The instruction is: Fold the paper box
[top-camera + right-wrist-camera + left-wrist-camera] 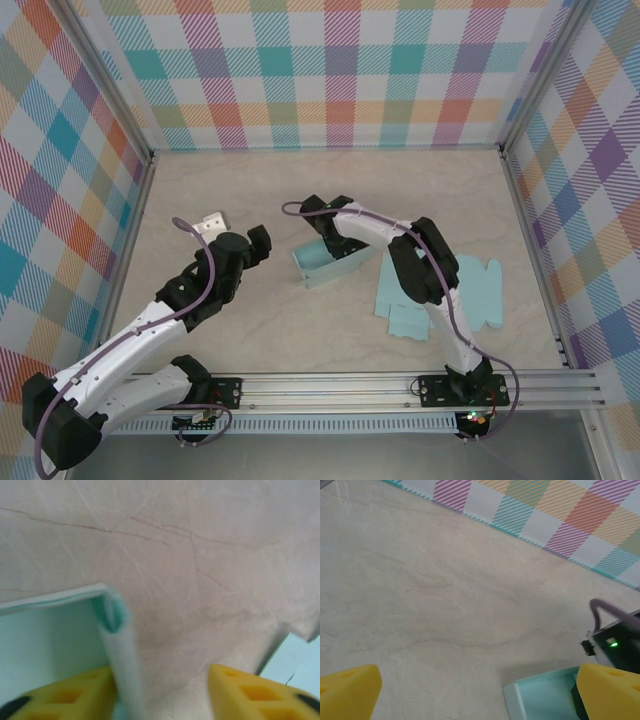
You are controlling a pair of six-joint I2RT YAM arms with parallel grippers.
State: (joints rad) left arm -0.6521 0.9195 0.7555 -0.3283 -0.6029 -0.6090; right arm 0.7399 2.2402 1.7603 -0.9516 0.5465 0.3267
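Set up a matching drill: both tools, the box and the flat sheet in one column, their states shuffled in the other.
1 left tool
2 right tool
3 half-folded paper box
4 flat paper blank

A lying flat, to the box's right
B open above bare table
C standing, walls up
D open, a box wall between its fingers

Pairs: 1-B, 2-D, 3-C, 4-A
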